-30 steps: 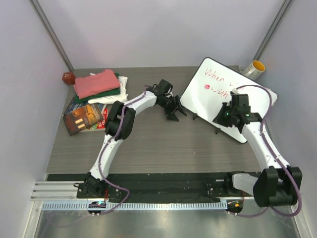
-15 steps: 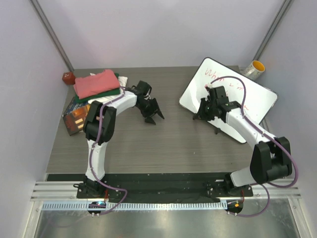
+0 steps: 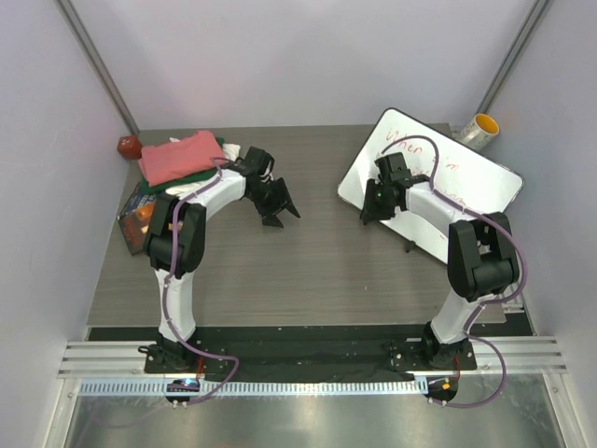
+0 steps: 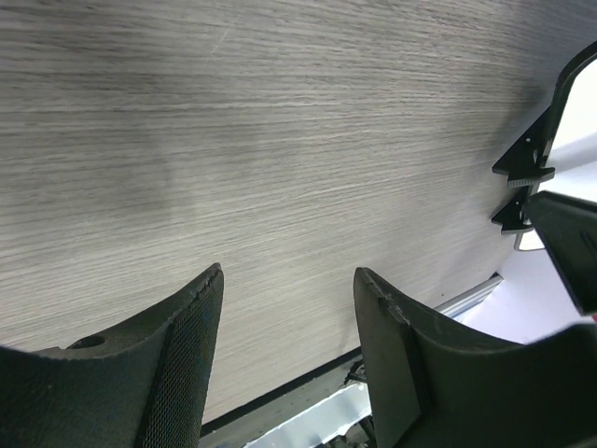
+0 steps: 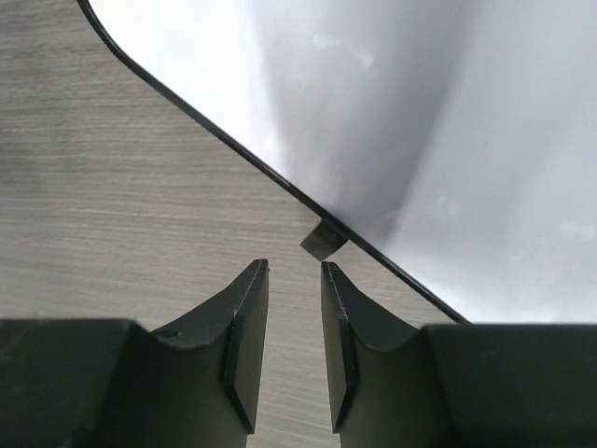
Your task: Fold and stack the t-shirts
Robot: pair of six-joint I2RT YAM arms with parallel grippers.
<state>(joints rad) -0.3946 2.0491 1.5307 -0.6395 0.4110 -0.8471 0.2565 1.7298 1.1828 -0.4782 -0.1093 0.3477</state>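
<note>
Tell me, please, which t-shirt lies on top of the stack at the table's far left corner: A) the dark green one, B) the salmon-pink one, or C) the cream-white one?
B: the salmon-pink t-shirt lies uppermost, with the edge of the dark green t-shirt showing beneath it.

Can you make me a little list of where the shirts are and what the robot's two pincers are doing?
shirts: one pile, far left of the table
pile order: pink shirt on top, green shirt under it, white shirt peeking out below
left pincer: open, empty, beside the pile
right pincer: slightly open, empty, at the whiteboard edge
also there: books next to the pile
</note>
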